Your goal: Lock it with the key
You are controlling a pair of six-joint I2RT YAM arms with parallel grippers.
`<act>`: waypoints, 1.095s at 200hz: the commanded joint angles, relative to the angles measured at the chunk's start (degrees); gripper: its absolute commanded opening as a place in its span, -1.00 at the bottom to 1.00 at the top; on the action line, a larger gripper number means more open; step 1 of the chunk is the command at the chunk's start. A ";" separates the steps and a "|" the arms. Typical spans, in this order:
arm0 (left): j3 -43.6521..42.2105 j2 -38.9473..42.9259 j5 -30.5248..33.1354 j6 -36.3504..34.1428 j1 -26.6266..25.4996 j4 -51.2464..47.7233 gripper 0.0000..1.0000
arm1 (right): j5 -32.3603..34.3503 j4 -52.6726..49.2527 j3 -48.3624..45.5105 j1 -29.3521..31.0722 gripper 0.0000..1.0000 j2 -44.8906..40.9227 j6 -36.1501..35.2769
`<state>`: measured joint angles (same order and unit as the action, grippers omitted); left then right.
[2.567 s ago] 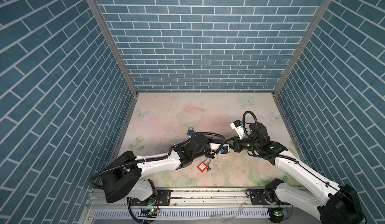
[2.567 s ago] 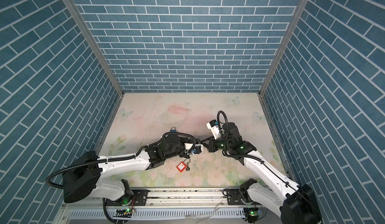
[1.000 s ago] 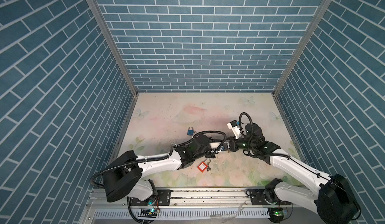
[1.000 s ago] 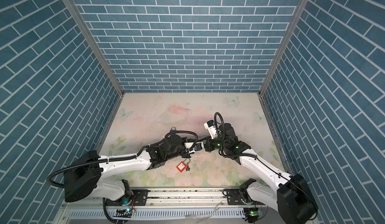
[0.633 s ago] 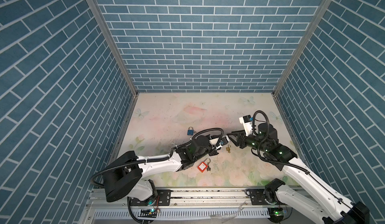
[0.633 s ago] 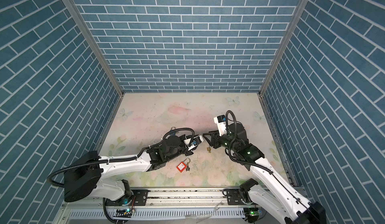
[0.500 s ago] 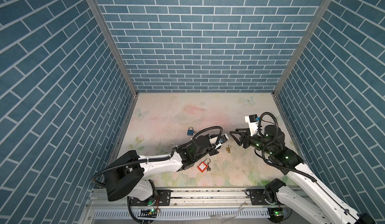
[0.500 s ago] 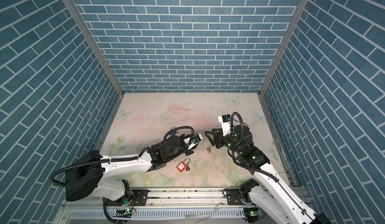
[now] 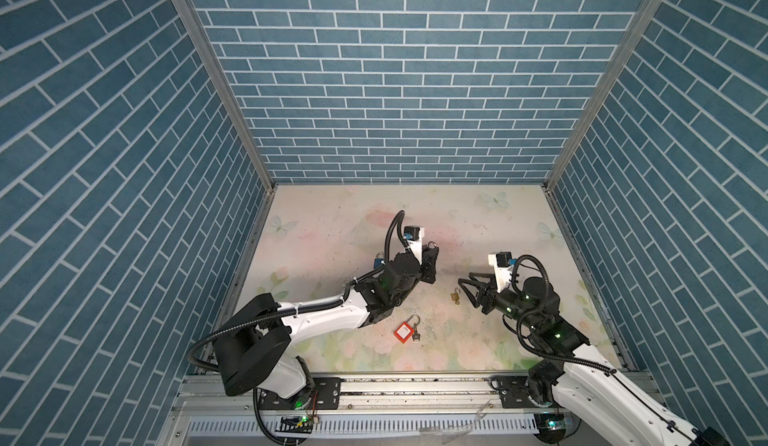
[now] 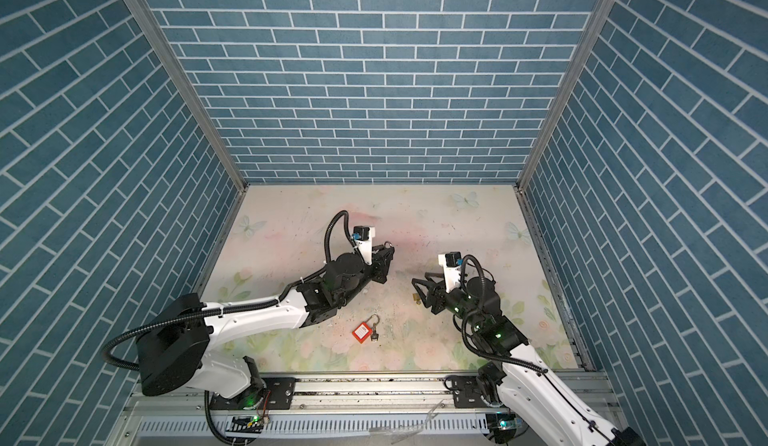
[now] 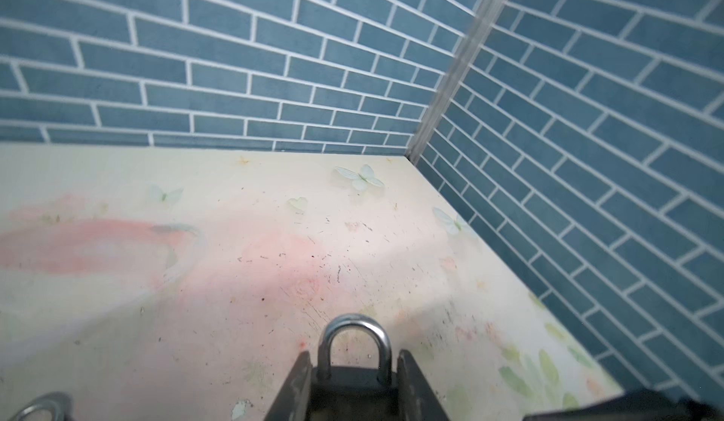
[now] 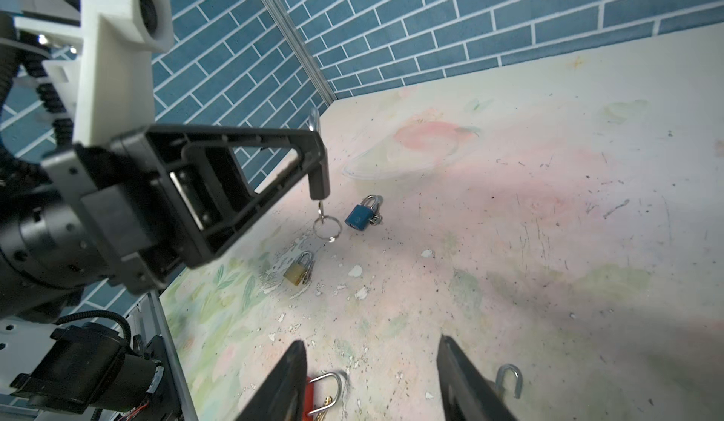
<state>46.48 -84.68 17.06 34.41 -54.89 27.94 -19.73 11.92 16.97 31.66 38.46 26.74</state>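
Five padlocks show across the views, four on the counter [image 9: 490,224] and one held, with two grippers above them. Nearest the front rail lies the red padlock [image 9: 403,332], flat, with a dark key [image 9: 417,337] just beside it. Behind it and to the right sits an open brass padlock [image 9: 454,297], near the tips of the right gripper [image 12: 370,340], whose jaws stand wide apart with nothing between them. A shut brass padlock [image 12: 294,275] appears only in the right wrist view, beyond the red one; I cannot find it in the top views. Further back, the left gripper [image 11: 354,354] is clenched on the black padlock [image 11: 352,385], lifted off the counter. Both legs of its steel shackle [image 11: 354,320] meet the body, and a second key [image 12: 320,204] with a ring [image 12: 326,229] hangs beneath it. Farthest lies the blue padlock [image 12: 358,217], partly behind the left arm in the top left view and hidden by it in the top right view.
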 commanded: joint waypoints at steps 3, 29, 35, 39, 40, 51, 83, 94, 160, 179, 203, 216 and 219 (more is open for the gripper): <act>-0.78 0.40 -3.45 25.69 3.49 -1.95 -1.00 | -0.43 7.66 1.50 0.73 0.05 4.72 1.28; -4.87 -0.47 -7.91 36.65 5.55 3.69 -1.00 | -1.69 11.25 3.37 2.48 0.00 11.82 1.19; -5.43 -0.61 -8.25 38.29 5.80 4.40 -1.00 | -1.34 11.75 3.94 3.12 0.00 13.34 0.97; -5.79 -0.77 -8.36 39.21 5.85 4.73 -1.00 | -1.02 12.03 4.46 3.63 -0.01 14.27 0.74; -5.83 -0.80 -8.40 39.45 5.89 4.79 -1.00 | -0.97 12.09 4.60 3.70 -0.01 14.50 0.71; -6.46 -0.92 -8.59 41.36 6.07 5.41 -1.00 | -0.49 12.49 5.95 4.90 -0.04 16.86 0.09; -7.71 -0.83 -9.06 44.56 6.51 6.55 -1.00 | -0.31 13.42 9.51 6.42 -0.11 23.43 -0.67; -7.89 -0.83 -9.17 45.03 6.64 6.55 -1.00 | -0.46 14.20 10.45 6.68 -0.15 25.45 -0.84; -8.42 -0.39 -9.61 45.65 6.98 6.34 -1.00 | -0.06 15.36 15.35 8.53 -0.29 34.69 -2.01; -8.42 -0.41 -9.83 45.65 6.99 6.23 -1.00 | 0.21 15.67 15.89 8.66 -0.37 35.75 -2.15; -8.31 -0.48 -9.94 45.65 7.08 6.20 -1.00 | 0.48 15.41 16.62 8.84 -0.49 36.67 -2.62; -8.24 -0.46 -10.03 45.65 7.12 6.05 -1.00 | 0.48 15.41 16.87 8.95 -0.53 37.08 -2.73; -8.18 -0.48 -10.03 45.65 7.13 6.07 -1.00 | 0.49 15.41 16.93 9.08 -0.55 37.19 -2.78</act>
<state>38.50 -85.73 6.92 79.57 -48.27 32.29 -19.79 25.76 31.88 40.14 74.72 25.43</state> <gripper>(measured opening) 0.339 0.246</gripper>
